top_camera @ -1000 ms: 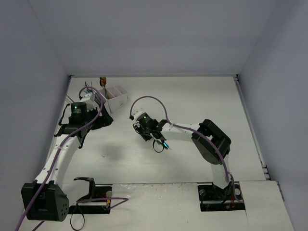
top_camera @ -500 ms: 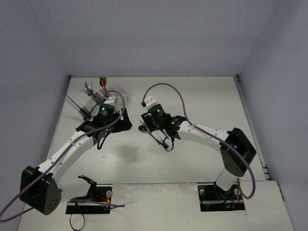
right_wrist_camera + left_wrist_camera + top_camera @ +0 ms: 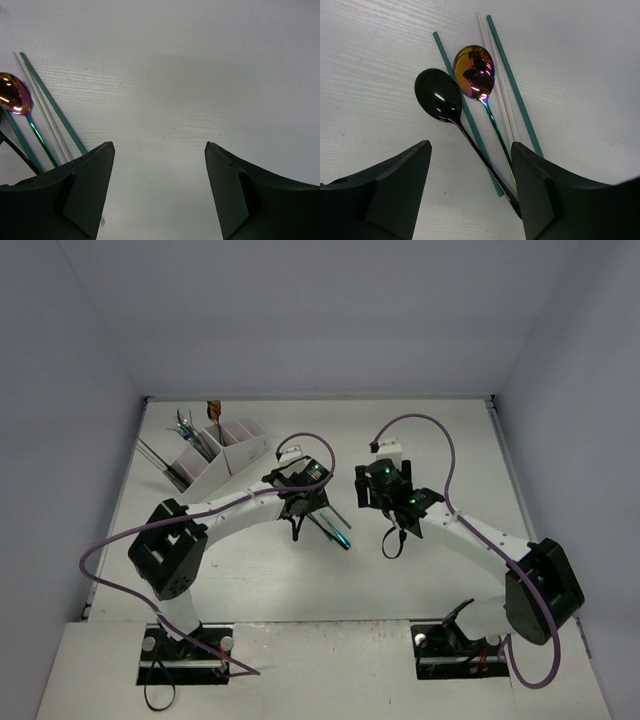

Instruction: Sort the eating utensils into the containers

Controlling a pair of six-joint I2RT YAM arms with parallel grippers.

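White left arm and right arm, black joints, looping purple cables, green wrist lights, black wedge-shaped fingers.

No text, label, brand mark, number or sign was legible in any of the three views.

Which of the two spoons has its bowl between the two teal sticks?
The rainbow spoon, with a gold and purple bowl. The black spoon has its bowl outside the teal sticks.
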